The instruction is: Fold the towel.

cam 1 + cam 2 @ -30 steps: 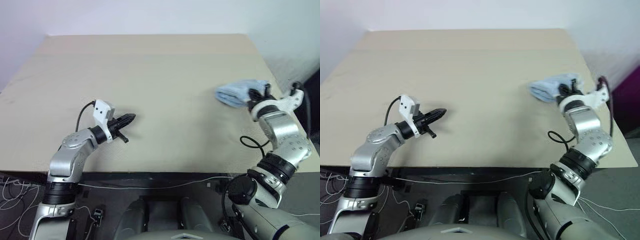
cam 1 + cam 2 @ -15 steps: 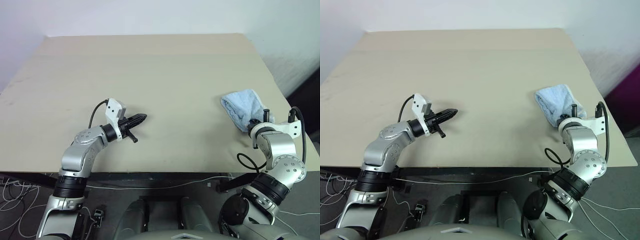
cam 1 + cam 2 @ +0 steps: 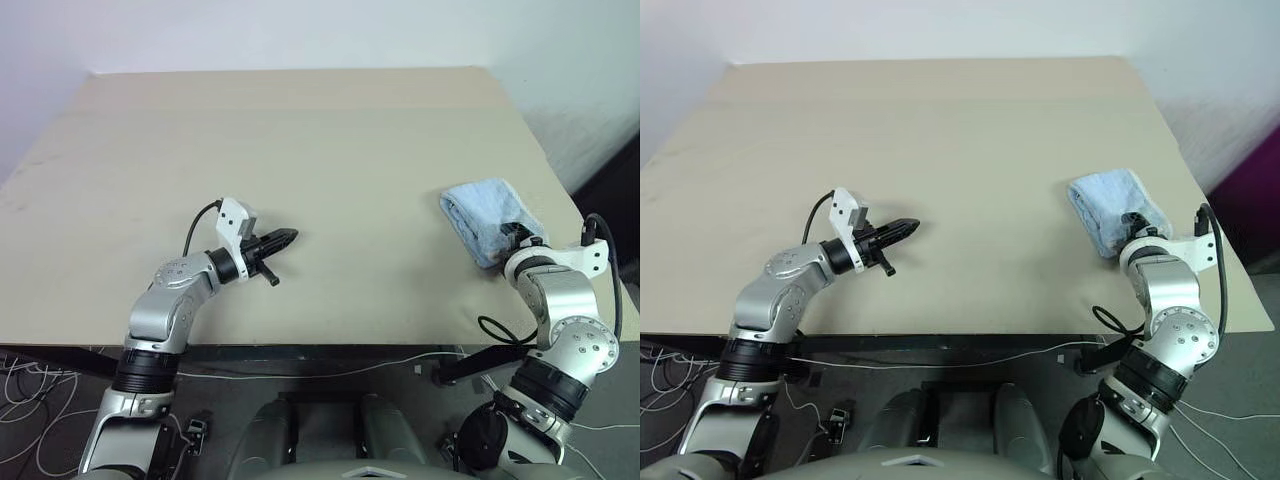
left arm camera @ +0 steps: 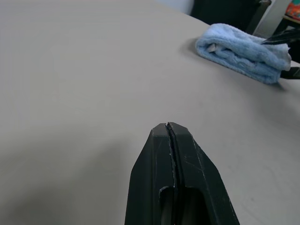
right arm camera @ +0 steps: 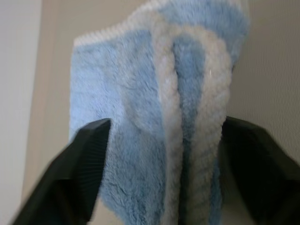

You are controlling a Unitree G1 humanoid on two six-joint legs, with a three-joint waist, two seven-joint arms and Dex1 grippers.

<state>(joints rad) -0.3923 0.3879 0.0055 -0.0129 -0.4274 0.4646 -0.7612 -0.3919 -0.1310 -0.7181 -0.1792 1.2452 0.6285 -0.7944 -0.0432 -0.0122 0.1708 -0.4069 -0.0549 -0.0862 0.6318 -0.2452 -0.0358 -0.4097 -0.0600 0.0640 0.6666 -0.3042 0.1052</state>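
Note:
The light blue towel [image 3: 485, 215] lies folded in a small bundle on the tan table [image 3: 300, 130], near its right edge. My right gripper [image 3: 520, 232] is at the towel's near end, open. In the right wrist view its fingers [image 5: 89, 154] stand wide apart on either side of the towel's white-edged folds [image 5: 187, 117]. My left gripper [image 3: 290, 238] hovers over the bare table at left of centre, well away from the towel. Its tip points toward the towel [image 4: 243, 49], and it is shut [image 4: 168, 126] with nothing between the fingers.
The table's right edge [image 3: 590, 230] runs close beside the towel and the right gripper. Cables [image 3: 300, 372] hang along the table's front edge below the arms. A pale wall [image 3: 300, 30] stands behind the table.
The right gripper has drawn back toward me and come down; the towel, bunched in it a second ago, now lies on the table, and the jaws have opened. The left gripper drifted slightly right.

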